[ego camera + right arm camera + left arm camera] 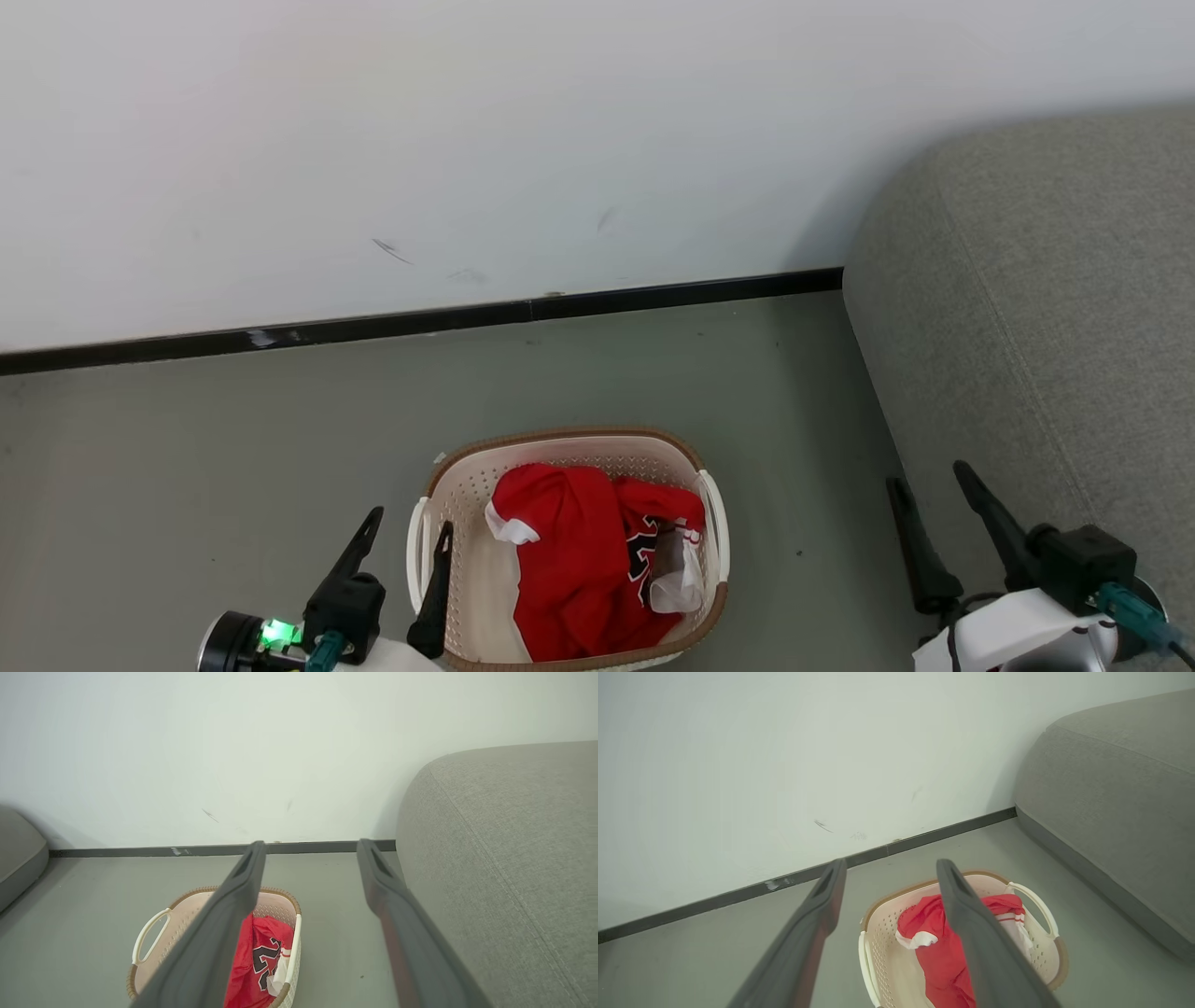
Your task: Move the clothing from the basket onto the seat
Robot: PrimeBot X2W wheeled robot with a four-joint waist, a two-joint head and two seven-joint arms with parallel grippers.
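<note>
Lying in the basket (560, 435), red clothing (579, 569); left hand (411, 520), right hand (927, 473) both spread

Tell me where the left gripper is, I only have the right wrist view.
Observer: The left gripper is open, by the left handle of the basket in the head view.
Operator: Touching the clothing?
Observer: No, it hangs to the left of the clothing, which lies loose in the basket.
Operator: And my right gripper?
Observer: From the head view, the right gripper hovers at the edge of the seat, with floor between it and the basket.
</note>
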